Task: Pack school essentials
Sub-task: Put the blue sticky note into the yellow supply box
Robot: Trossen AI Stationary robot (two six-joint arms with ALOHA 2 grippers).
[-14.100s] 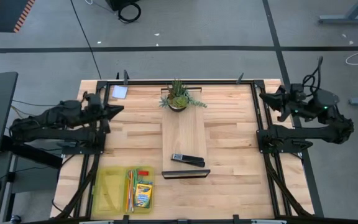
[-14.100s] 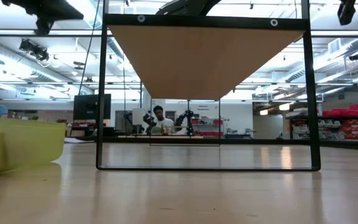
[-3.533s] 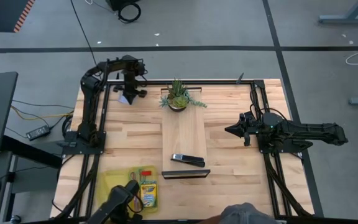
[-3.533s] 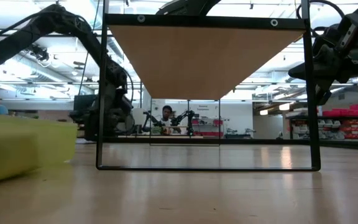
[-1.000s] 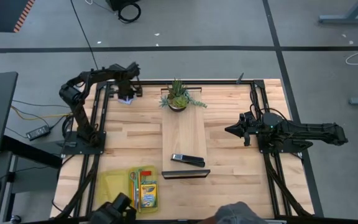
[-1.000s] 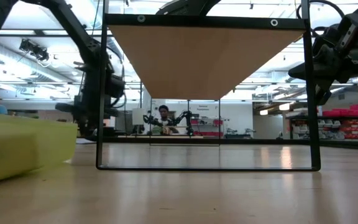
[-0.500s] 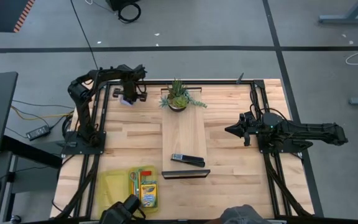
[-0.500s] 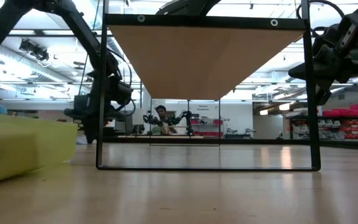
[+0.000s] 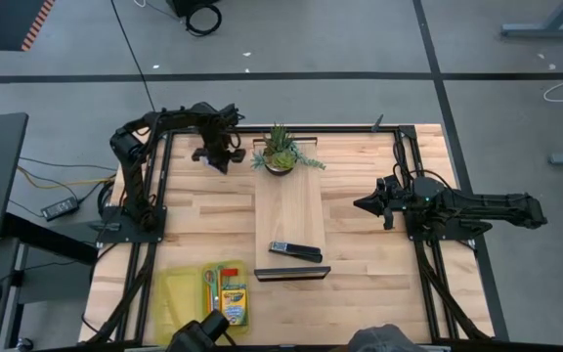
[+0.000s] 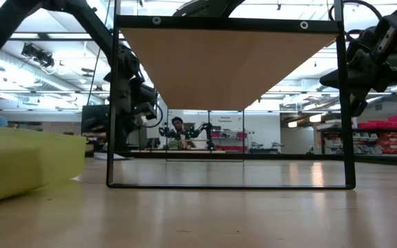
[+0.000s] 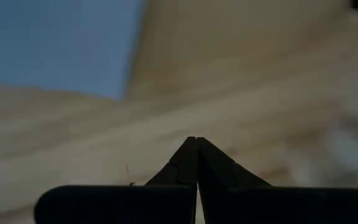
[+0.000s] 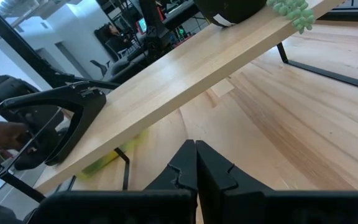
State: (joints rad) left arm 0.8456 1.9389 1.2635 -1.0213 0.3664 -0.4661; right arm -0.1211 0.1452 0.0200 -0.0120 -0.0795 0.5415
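Observation:
My left gripper [image 9: 219, 159] hangs over the table's far left part, just left of the potted plant [image 9: 280, 152], pointing steeply down. In the left wrist view its fingers [image 11: 196, 144] are shut, with bare wood around the tips. The pale blue note pad [image 11: 55, 43] lies flat on the table a little ahead of them; in the high view the gripper hides it. The yellow tray [image 9: 176, 298] at the near left holds the crayon box [image 9: 231, 305] and green-handled scissors [image 9: 209, 280]. My right gripper [image 9: 360, 205] waits shut at the right, above the table. My left gripper's shut fingertips stand over bare wood beside the note pad, with nothing between them. I cannot tell whether they touch the table or the pad.
A raised wooden board [image 9: 289, 210] on a black frame [image 10: 229, 184] runs down the table's middle. It carries the plant at its far end and a black stapler-like bar [image 9: 294, 251] at its near end. A person [image 9: 389, 340] leans in at the near edge.
My left gripper has gone along the far edge toward the table's right, toward the plant, and has turned about its own axis. The note pad, which showed beside the gripper half a second ago, is now under it in the high view.

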